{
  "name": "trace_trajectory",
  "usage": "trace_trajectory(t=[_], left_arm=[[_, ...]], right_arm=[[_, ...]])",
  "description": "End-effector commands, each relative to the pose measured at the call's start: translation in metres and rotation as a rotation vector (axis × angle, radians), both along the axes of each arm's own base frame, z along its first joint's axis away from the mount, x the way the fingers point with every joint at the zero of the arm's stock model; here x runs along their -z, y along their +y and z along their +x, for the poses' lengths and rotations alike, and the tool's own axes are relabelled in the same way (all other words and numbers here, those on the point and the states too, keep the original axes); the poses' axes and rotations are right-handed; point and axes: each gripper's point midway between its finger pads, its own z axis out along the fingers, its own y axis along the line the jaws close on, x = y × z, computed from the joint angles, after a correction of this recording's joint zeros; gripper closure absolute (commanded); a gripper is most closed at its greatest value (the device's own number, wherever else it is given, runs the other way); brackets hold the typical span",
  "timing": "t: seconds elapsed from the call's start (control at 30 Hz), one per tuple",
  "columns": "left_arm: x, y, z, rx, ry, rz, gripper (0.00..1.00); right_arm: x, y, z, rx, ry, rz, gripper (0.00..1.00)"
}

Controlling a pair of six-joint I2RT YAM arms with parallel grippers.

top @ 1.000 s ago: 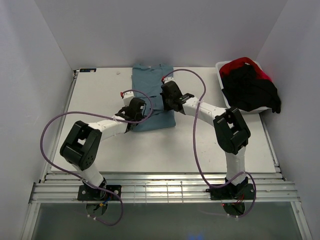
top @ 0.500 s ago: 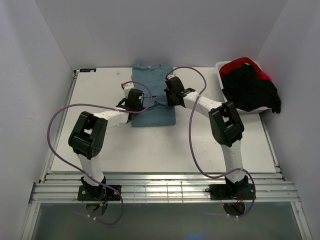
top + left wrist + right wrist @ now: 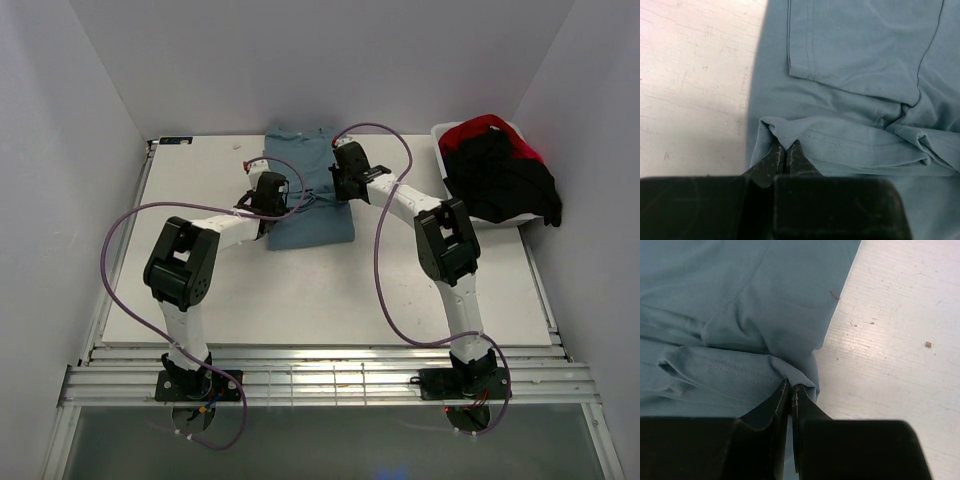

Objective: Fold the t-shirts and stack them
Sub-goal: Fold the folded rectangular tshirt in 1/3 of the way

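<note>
The teal-blue t-shirt [image 3: 305, 195] lies at the back middle of the white table, folded into a narrow strip with its near part doubled toward the back. My left gripper [image 3: 272, 188] is shut on the hem at the strip's left edge [image 3: 786, 145]. My right gripper [image 3: 345, 175] is shut on the hem at the right edge [image 3: 791, 385]. The hem [image 3: 855, 145] stretches between them, lifted over the shirt body [image 3: 715, 300]. A red t-shirt [image 3: 480, 132] and a black t-shirt [image 3: 500, 180] lie heaped at the back right.
The red and black shirts sit in a white tub [image 3: 447, 170] at the table's right edge. White walls enclose the table [image 3: 330, 290] on three sides. Purple cables loop above both arms. A slatted rail [image 3: 330, 380] runs along the near edge.
Both grippers have moved toward the back of the table with the hem, carrying the shirt's near part over itself. The shirt's near edge has drawn back with them.
</note>
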Motion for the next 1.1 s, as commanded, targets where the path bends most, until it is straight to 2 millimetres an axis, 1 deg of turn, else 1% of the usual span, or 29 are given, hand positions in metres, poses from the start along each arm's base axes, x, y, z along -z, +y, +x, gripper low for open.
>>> trace_trajectory(t=[0.0,0.07,0.1,0.13,0.17,0.2,0.23,0.3,0.33,0.37,0.43,0.47,0.5,0.53,0.57,0.6,0.63,0.67,0.7,0.73,0.77,0.8,0.83,0.87,0.9,0.93,0.97,1.03,1.07], left_arm=[[-0.018,0.009,0.016,-0.046,-0.056,0.0,1.0],[-0.02,0.012,0.014,-0.058,-0.058,0.001,1.0],[-0.021,0.013,0.014,-0.063,-0.064,0.002,1.0],[-0.028,0.014,0.014,-0.067,-0.08,-0.002,1.0],[-0.033,0.015,0.014,-0.07,-0.094,-0.003,0.96],[-0.039,0.019,0.014,-0.084,-0.122,-0.001,0.72],[-0.045,0.02,0.014,-0.091,-0.142,-0.002,0.56],[-0.072,0.024,0.016,-0.106,-0.203,-0.011,0.29],[-0.081,0.027,0.017,-0.122,-0.224,-0.001,0.12],[-0.095,0.029,0.019,-0.128,-0.252,0.0,0.08],[-0.118,0.032,0.022,-0.133,-0.295,0.015,0.03],[-0.125,0.032,0.022,-0.13,-0.307,0.011,0.02],[-0.14,0.031,0.019,-0.124,-0.334,-0.007,0.02],[-0.142,0.029,0.016,-0.114,-0.336,-0.028,0.02],[-0.144,0.019,0.011,-0.078,-0.336,-0.054,0.02],[-0.151,0.013,0.005,-0.059,-0.347,-0.075,0.02],[-0.15,0.007,0.001,-0.041,-0.342,-0.089,0.02],[-0.141,-0.013,-0.008,0.013,-0.319,-0.109,0.05],[-0.138,-0.024,-0.013,0.04,-0.311,-0.118,0.1],[-0.131,-0.036,-0.019,0.071,-0.296,-0.12,0.16],[-0.123,-0.061,-0.03,0.128,-0.276,-0.12,0.24],[-0.115,-0.073,-0.035,0.163,-0.259,-0.118,0.55],[-0.097,-0.084,-0.038,0.189,-0.224,-0.105,0.74],[-0.088,-0.099,-0.044,0.221,-0.203,-0.115,0.96],[-0.078,-0.11,-0.048,0.264,-0.174,-0.135,1.0],[-0.068,-0.115,-0.05,0.28,-0.152,-0.144,1.0],[-0.049,-0.121,-0.051,0.295,-0.114,-0.144,1.0],[-0.034,-0.132,-0.054,0.332,-0.083,-0.165,1.0],[-0.018,-0.135,-0.055,0.341,-0.058,-0.153,1.0]], right_arm=[[-0.006,-0.002,0.019,-0.003,-0.023,0.003,0.92],[-0.004,-0.002,0.02,-0.007,-0.023,0.002,0.92],[-0.003,-0.003,0.02,-0.007,-0.022,0.001,0.9],[-0.004,-0.003,0.021,-0.007,-0.024,0.003,0.86],[-0.006,-0.004,0.022,-0.008,-0.029,0.002,0.78],[-0.012,-0.004,0.023,-0.008,-0.041,0.004,0.73],[-0.014,-0.004,0.024,-0.008,-0.049,0.002,0.69],[-0.032,-0.007,0.026,-0.009,-0.086,-0.003,0.58],[-0.04,-0.008,0.027,-0.007,-0.102,-0.005,0.54],[-0.054,-0.012,0.028,0.003,-0.131,-0.008,0.49],[-0.069,-0.018,0.028,0.013,-0.161,-0.025,0.48],[-0.09,-0.023,0.027,0.028,-0.199,-0.022,0.48],[-0.089,-0.027,0.022,0.031,-0.196,-0.031,0.48],[-0.093,-0.029,0.018,0.03,-0.202,-0.027,0.48],[-0.115,-0.028,0.014,0.02,-0.245,0.011,0.48],[-0.104,-0.03,0.004,0.007,-0.219,0.013,0.48],[-0.105,-0.028,-0.002,-0.009,-0.216,0.03,0.48],[-0.114,-0.023,-0.008,-0.04,-0.221,0.069,0.49],[-0.106,-0.021,-0.015,-0.058,-0.195,0.08,0.49],[-0.105,-0.017,-0.021,-0.08,-0.182,0.1,0.5],[-0.104,-0.01,-0.028,-0.121,-0.164,0.13,0.55],[-0.101,-0.006,-0.031,-0.136,-0.155,0.144,0.65],[-0.091,-0.005,-0.037,-0.149,-0.13,0.149,0.77],[-0.089,-0.001,-0.041,-0.16,-0.116,0.17,0.92],[-0.086,0.001,-0.043,-0.169,-0.109,0.179,0.92],[-0.078,0.003,-0.048,-0.188,-0.084,0.19,0.92],[-0.073,0.006,-0.051,-0.198,-0.067,0.201,0.92],[-0.062,0.007,-0.056,-0.208,-0.044,0.207,0.92],[-0.059,0.009,-0.058,-0.215,-0.033,0.216,0.92]])
